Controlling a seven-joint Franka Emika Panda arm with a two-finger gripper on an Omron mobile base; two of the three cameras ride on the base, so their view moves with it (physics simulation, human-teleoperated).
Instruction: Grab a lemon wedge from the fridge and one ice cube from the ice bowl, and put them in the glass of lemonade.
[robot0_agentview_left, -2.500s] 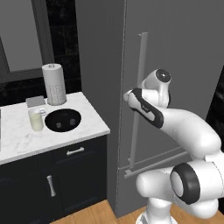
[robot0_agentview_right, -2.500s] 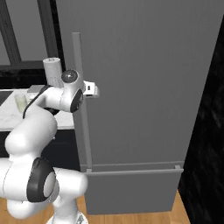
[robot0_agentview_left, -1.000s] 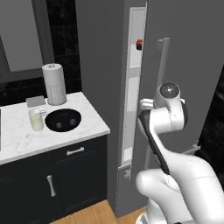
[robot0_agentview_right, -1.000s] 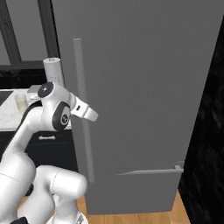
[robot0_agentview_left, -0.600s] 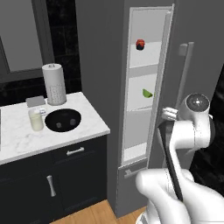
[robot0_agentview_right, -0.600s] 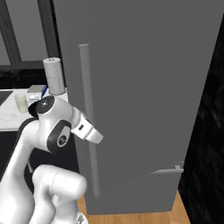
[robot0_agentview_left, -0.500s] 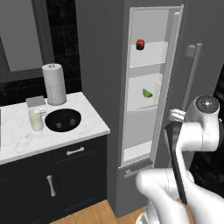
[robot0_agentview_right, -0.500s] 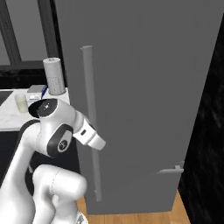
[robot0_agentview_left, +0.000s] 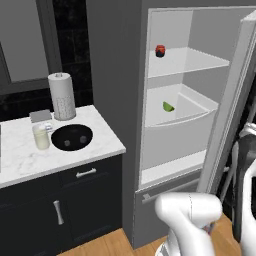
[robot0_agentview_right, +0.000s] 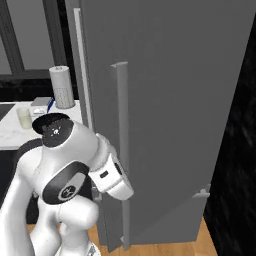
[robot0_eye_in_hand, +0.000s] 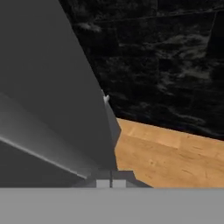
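Fridge (robot0_agentview_left: 175, 30) door is swung wide open. Wedge (robot0_agentview_left: 168, 106) is seen on the middle shelf, a small red item (robot0_agentview_left: 160, 50) on the shelf above. Gripper (robot0_eye_in_hand: 110, 183) is clenched shut beside the door handle (robot0_agentview_right: 121, 125), nothing grasped. Glass (robot0_agentview_left: 41, 136) and bowl (robot0_agentview_left: 71, 137) sit side by side on the counter (robot0_agentview_left: 95, 147).

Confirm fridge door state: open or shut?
Open. The fridge door is swung wide, baring white shelves, with the lemon wedge on the middle shelf and a small red item on the top one.
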